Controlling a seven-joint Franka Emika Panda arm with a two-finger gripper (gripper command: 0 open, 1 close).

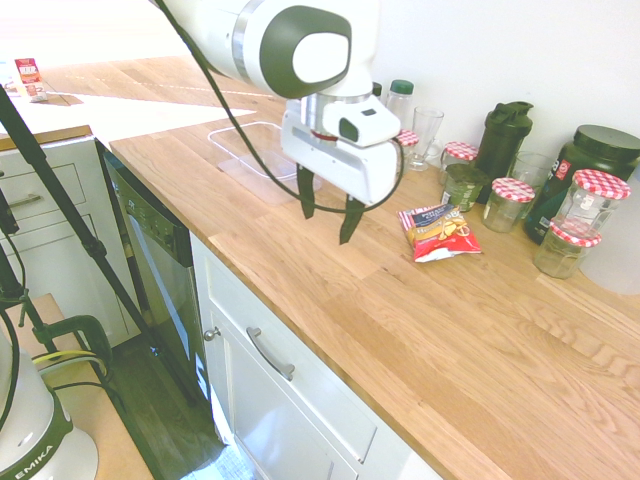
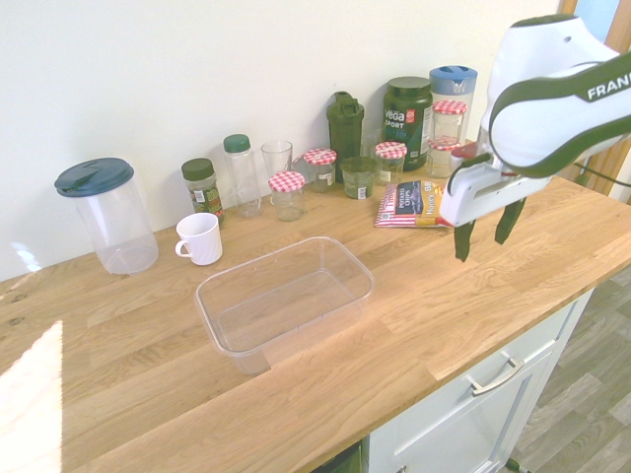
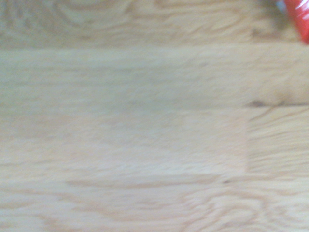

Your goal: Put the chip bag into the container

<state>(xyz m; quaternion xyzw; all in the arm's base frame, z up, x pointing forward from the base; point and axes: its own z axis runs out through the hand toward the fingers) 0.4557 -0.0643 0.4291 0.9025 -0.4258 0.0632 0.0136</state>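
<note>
Your worktop (image 2: pixel 414 325) is smooth, pale wood in long strips, and it carries everything the task needs. On it your container (image 2: pixel 286 301), a shallow, clear plastic tub with rounded corners and a thin rim, stands well apart from the bag with nothing visible inside. Your gripper (image 1: pixel 328 226) hangs above the wood with its two dark fingers spread, holding nothing. The chip bag (image 1: pixel 441 235), crinkly, glossy red with a striped end, lies on the worktop just beside the green glass jar (image 1: pixel 464 187). In the blurred wrist view, the red corner (image 3: pixel 300 17) is probably that same bag.

So you have none of the placing done: reaching, grasping, carrying and releasing are all left. You would do well to line up over the bag next; its thin, slick film may slide or crumple as you close.
</note>
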